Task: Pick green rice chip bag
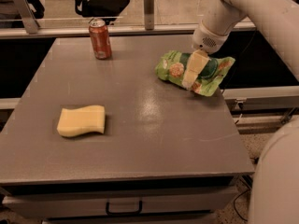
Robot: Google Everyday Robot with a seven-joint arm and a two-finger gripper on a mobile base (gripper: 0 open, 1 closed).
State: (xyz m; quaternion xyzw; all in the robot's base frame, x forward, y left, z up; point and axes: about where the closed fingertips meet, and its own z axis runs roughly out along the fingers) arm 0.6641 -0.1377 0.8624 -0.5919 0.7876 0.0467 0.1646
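Observation:
The green rice chip bag [171, 69] lies on its side at the back right of the grey table [154, 129]. It is light green with a dark green centre panel and round orange rice cake images. My gripper [190, 74] hangs from the white arm coming in from the upper right. It is down over the middle of the bag and covers part of the dark panel. I cannot tell whether it touches the bag.
A red soda can [100, 38] stands upright at the back left. A yellow sponge [81, 120] lies at the front left. The table's right edge runs under the bag's right end. A drawer handle [123, 209] sits below the front edge. A black chair [100, 1] stands behind the table.

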